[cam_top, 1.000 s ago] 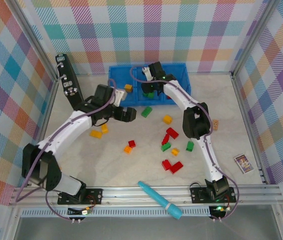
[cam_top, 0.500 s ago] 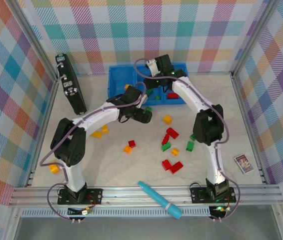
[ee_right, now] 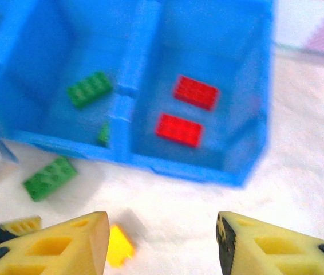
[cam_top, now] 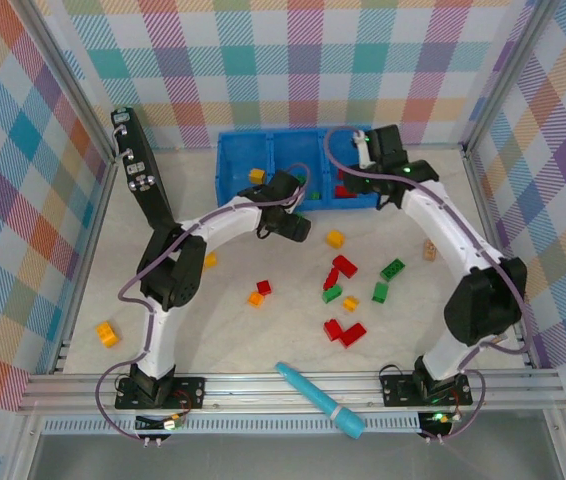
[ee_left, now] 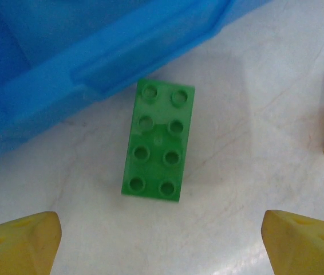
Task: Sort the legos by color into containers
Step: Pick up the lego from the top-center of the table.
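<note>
From overhead, the blue bin (cam_top: 235, 155) sits at upper centre with a yellow lego (cam_top: 256, 176) in its left compartment. The loose legos (cam_top: 344, 266), red, green and yellow-orange, are scattered over the tabletop (cam_top: 263, 350) at mid-frame. My left hand (cam_top: 291, 228) hangs just below the bin's near wall and my right hand (cam_top: 381, 158) is at the bin's right end. A teal stick (cam_top: 320, 398) lies at bottom centre, and a dark flat case (cam_top: 138, 170) leans at upper left. On the left wrist camera, a green lego (ee_left: 159, 140), two studs by four, lies flat at centre, close under the bin wall; I cannot tell whether they touch. The yellow fingertips (ee_left: 19, 240) stand wide apart in the lower corners, holding nothing. On the right wrist camera, which is blurred, two red legos (ee_right: 196, 91) lie in the right compartment and a green brick (ee_right: 89, 89) in the middle one. This hand is about half open and empty, with a yellow brick (ee_right: 119, 246) on the tabletop between its fingertips (ee_right: 276, 246).
</note>
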You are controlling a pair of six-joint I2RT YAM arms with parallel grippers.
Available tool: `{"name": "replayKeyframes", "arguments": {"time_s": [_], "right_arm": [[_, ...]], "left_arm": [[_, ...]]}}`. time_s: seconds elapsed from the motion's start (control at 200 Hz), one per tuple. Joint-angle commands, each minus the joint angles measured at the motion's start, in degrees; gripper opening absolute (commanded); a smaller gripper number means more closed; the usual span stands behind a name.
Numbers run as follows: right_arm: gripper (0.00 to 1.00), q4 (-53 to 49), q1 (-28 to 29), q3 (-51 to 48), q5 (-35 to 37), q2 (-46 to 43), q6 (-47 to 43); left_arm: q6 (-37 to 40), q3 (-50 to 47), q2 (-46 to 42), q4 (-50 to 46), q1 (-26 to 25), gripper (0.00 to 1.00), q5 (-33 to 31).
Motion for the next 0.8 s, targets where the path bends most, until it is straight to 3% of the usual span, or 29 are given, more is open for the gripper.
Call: {"name": "replayKeyframes", "arguments": {"time_s": [0.0, 0.35, 0.51, 0.795], "right_arm": [[0.53, -4.0, -3.2, -3.9, 2.1, -5.4, 6.2], [0.58, -6.1, -10.1, -15.6, -2.8, -16.6, 13.1], [0.59, -6.0, -10.3, -18.9, -4.2, -18.1, 14.2], [0.63, -7.5, -10.7, -21.0, -6.5, -15.8, 17.5]], "left_arm": [[1.2, 4.0, 3.1, -2.3, -0.4, 0.88, -0.2], [-1.6, 8.2, 9.4, -3.8, -0.8, 0.75, 0.0], [-2.9, 8.7, 11.1, -2.9, -1.6, 0.68, -2.2], [-4.9, 7.7, 12.8, -1.3, -2.5, 0.46, -4.7]]}}
